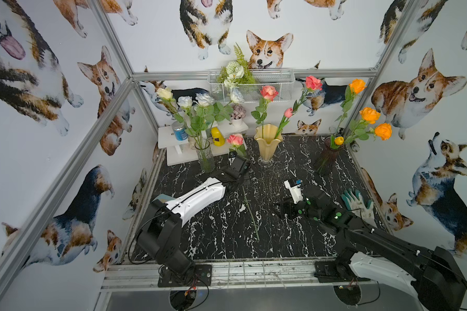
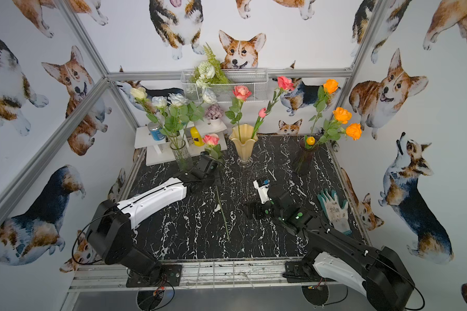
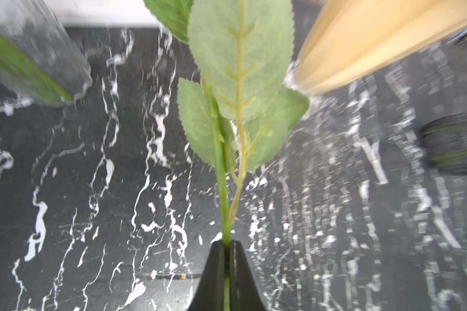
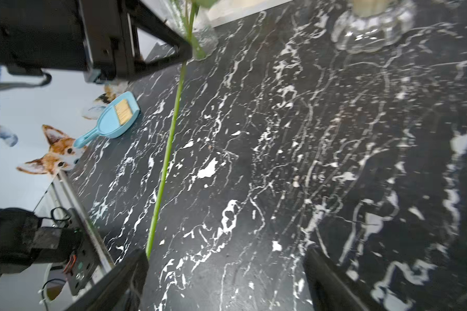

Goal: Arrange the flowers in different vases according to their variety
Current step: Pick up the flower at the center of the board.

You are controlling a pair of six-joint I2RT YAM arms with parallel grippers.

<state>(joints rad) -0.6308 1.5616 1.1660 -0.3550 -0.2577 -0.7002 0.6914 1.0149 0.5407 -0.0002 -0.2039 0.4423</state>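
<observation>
My left gripper (image 3: 228, 243) is shut on the green stem of a pink rose (image 1: 235, 140). Its bloom stands above the gripper, between the clear glass vase (image 1: 205, 156) with white roses (image 1: 204, 99) and the creamy-yellow vase (image 1: 267, 145) with pink flowers (image 1: 269, 93). The long stem (image 1: 251, 215) slants towards the table's front. In the right wrist view its lower end (image 4: 148, 247) is beside one finger (image 4: 130, 277) of my right gripper (image 4: 227, 258), which is open and holds nothing. The dark purple vase (image 1: 326, 159) holds orange roses (image 1: 370, 115).
A white step shelf (image 1: 173, 140) at the back left carries a blue-lidded jar (image 1: 179, 130), a yellow bottle (image 1: 217, 136) and a purple potted flower (image 1: 237, 113). A wire basket (image 1: 267, 83) hangs behind. A glove (image 1: 359, 203) lies right; a blue dustpan (image 4: 116, 115) lies left.
</observation>
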